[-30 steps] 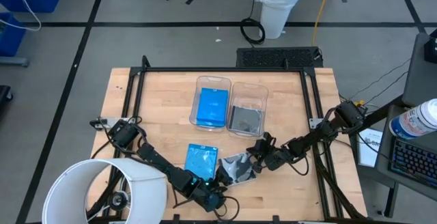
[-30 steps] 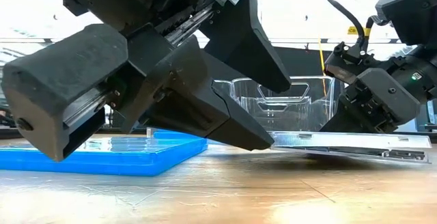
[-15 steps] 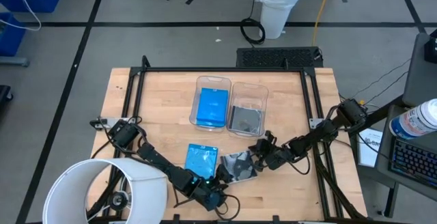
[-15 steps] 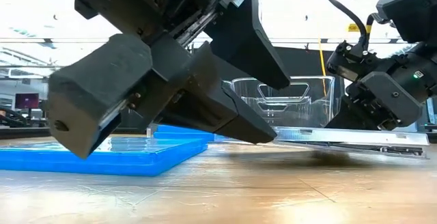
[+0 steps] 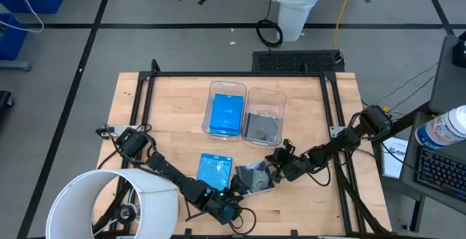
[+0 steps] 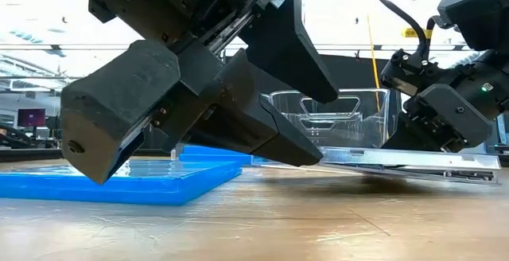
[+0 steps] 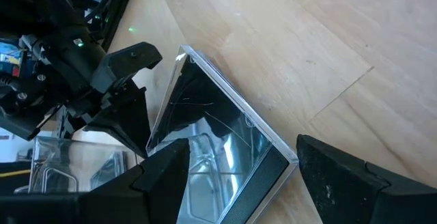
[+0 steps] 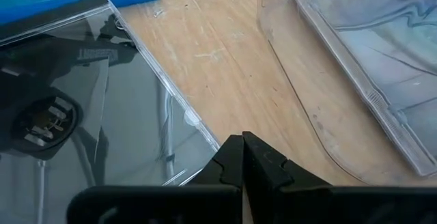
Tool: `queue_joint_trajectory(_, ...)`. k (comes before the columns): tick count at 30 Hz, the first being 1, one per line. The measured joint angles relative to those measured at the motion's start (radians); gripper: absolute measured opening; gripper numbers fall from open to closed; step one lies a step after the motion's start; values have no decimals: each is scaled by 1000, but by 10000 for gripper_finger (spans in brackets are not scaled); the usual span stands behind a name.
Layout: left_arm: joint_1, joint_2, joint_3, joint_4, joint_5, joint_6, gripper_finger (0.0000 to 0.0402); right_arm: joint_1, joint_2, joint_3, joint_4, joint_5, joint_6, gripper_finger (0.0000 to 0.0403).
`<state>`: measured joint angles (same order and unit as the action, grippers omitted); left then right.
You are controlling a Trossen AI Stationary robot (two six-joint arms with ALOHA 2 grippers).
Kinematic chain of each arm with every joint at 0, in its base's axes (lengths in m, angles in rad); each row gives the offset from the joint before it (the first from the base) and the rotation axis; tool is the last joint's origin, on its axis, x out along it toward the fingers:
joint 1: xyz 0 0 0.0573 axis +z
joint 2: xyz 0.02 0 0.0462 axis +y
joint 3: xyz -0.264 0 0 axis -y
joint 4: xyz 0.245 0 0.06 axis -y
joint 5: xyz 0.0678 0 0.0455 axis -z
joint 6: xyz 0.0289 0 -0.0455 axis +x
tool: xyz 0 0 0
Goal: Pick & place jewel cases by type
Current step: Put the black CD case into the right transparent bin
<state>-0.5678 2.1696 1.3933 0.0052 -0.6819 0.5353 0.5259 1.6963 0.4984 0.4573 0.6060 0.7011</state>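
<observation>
A smoky dark jewel case (image 5: 255, 177) lies near the table's front, between my two grippers. My left gripper (image 7: 242, 149) is open, one finger on each side of the case's near-left end. My right gripper (image 8: 242, 145) is shut, its tips at the case's right-hand edge. A blue jewel case (image 5: 215, 170) lies flat on the table just to the left. Two clear bins stand mid-table. The left bin (image 5: 226, 87) holds a blue case and the right bin (image 5: 265, 93) a dark one. My left gripper straddles the dark case's near end (image 7: 225, 162); I cannot tell whether either finger touches it. My right gripper meets the case's right-hand edge (image 8: 198, 125) with its shut fingertips (image 8: 232, 157), slanting down from the table's right. The case sits slightly tilted, with shadow under it (image 6: 398, 162).
A black frame (image 5: 149, 86) runs round the tabletop. A white round shade (image 5: 109, 202) overhangs the near left corner. Cables trail from both arms. Bare wood lies at the far left and far right of the bins.
In the low view the dark case's end under my right gripper has come up a little and the case is still tilted. My left gripper has shifted slightly beside it, fingers still apart.
</observation>
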Motion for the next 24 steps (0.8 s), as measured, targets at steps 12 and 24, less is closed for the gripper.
queue_joint_trajectory(12, 0, 0, 0, 32, -2, 43, 269, 0, -2, 5, -36, -1, 39, 0)
queue_joint_trajectory(24, -4, 0, 0, 31, -44, 70, 269, 0, -2, 5, -40, -2, 47, 0)
